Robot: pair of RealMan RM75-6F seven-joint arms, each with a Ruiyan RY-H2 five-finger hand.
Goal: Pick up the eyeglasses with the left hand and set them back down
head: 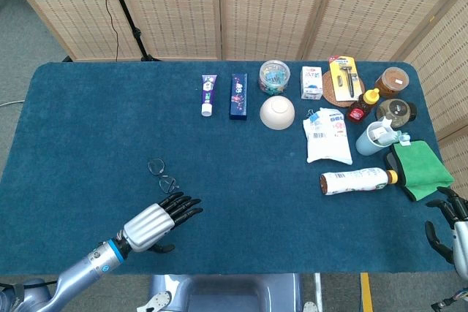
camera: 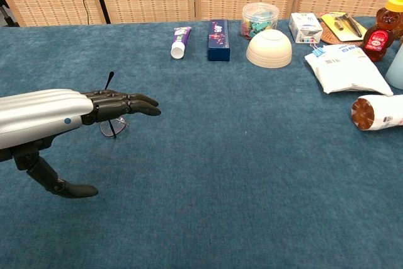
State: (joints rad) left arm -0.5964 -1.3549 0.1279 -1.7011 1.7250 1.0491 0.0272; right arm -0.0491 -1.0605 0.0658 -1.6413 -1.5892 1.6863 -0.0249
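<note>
**Table contents**
Blue table. Near left: eyeglasses. Far row: tube, box, bowl, tub. Right: white bag, honey bottle, lying bottle, green cloth.
</note>
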